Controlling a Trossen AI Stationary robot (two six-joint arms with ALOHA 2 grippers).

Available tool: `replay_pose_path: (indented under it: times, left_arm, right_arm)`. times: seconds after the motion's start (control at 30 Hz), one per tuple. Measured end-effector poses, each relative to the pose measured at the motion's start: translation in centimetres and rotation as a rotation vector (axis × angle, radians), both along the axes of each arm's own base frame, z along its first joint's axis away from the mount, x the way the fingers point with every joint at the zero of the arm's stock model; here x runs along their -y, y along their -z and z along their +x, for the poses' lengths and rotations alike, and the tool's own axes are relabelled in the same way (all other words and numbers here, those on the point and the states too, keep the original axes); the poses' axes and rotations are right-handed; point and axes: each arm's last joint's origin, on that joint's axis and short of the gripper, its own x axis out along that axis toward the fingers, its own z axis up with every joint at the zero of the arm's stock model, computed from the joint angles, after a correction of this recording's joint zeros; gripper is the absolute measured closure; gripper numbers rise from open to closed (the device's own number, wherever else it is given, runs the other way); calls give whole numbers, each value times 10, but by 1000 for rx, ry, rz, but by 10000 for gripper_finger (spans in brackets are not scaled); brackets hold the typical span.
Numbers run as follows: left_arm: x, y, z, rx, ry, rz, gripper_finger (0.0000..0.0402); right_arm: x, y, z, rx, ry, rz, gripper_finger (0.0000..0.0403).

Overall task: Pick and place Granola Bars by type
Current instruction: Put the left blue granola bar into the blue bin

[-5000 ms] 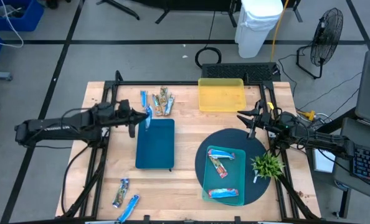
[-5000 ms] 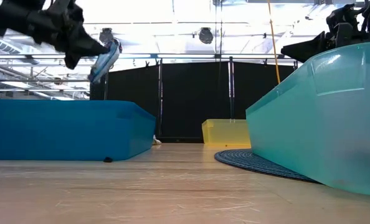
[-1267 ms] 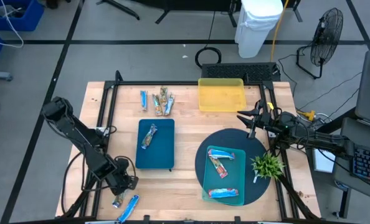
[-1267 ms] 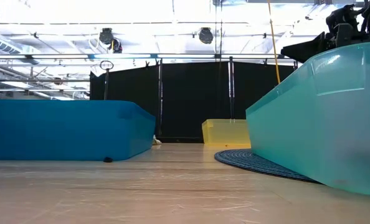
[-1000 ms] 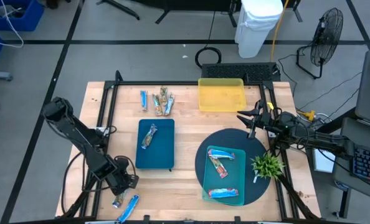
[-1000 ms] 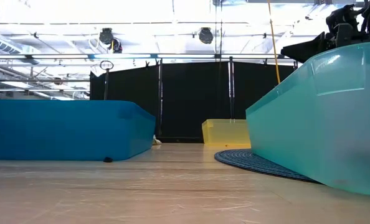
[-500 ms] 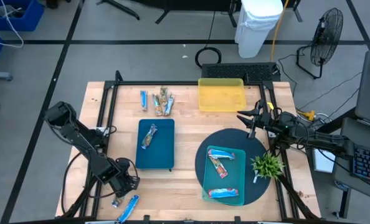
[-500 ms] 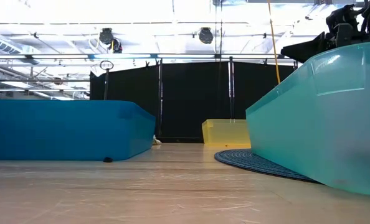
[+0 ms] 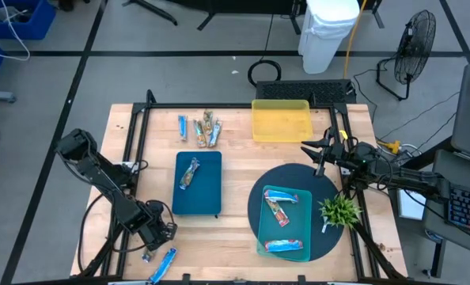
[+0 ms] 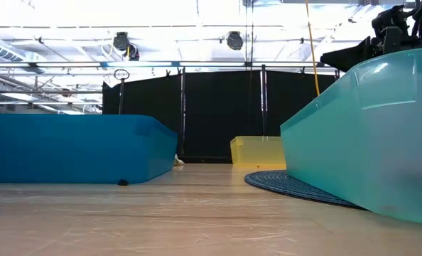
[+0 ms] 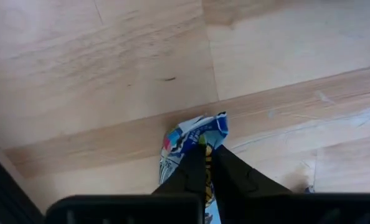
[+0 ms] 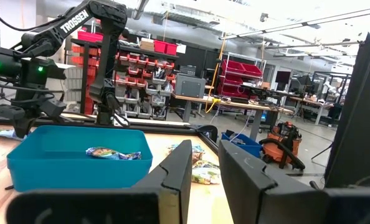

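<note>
Showing a pale wooden tabletop (image 9: 235, 198) framed by black rails, sitting on a grey floor crossed by dark lines. Standing beyond the 12 o'clock edge: a white bin (image 9: 328, 32) and, toward 2 o'clock, a floor fan (image 9: 415, 39). Showing in the right wrist view a workshop with red parts shelves (image 12: 135, 68) behind.

Sitting at 12 o'clock: a yellow tray (image 9: 282, 120), looking bare. Lying left of centre: a dark blue tray (image 9: 197, 183) holding one mottled bar (image 9: 190, 172). Resting at 4 o'clock on a round dark mat (image 9: 298, 210): a teal tray (image 9: 283, 223) holding a mottled bar with red (image 9: 277, 210) and a blue bar (image 9: 283, 245) toward its near end. Standing just beside the mat at 3 o'clock: a small green plant (image 9: 339, 210).

Lying loose near 11 o'clock: a cluster of Granola Bars (image 9: 201, 127), blue and mottled together. Lying at 7 o'clock: another blue bar (image 9: 164, 264), with a further wrapped bar (image 11: 191, 140) beside it under the left arm.

Reaching down at 7 o'clock: left hand (image 9: 157, 237), fingers (image 11: 194, 171) pinched together on that wrapped bar, against the tabletop. Hovering at 3 o'clock near the mat's edge: right hand (image 9: 318, 150), fingers (image 12: 172, 177) parted, holding nothing.
</note>
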Motion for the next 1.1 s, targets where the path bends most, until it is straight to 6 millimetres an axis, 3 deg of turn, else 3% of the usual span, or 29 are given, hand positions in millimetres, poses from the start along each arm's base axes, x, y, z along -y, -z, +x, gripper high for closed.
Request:
replay_pose_path:
  times: [0.27,0.53,0.67,0.87,1.1]
  left_arm:
    - [-4,-5,0,69,73,43,394]
    - [-11,-43,2,355,160,132,395]
    - [-15,-70,7,570,231,274,396]
    - [-28,-104,15,822,335,634,395]
    - [-54,-116,28,774,502,955,394]
  right_arm:
    - [0,0,0,0,0,0,332]
    - [0,0,0,0,0,0,332]
    - [0,0,0,0,0,0,332]
    - [0,0,0,0,0,0,332]
    - [0,0,0,0,0,0,332]
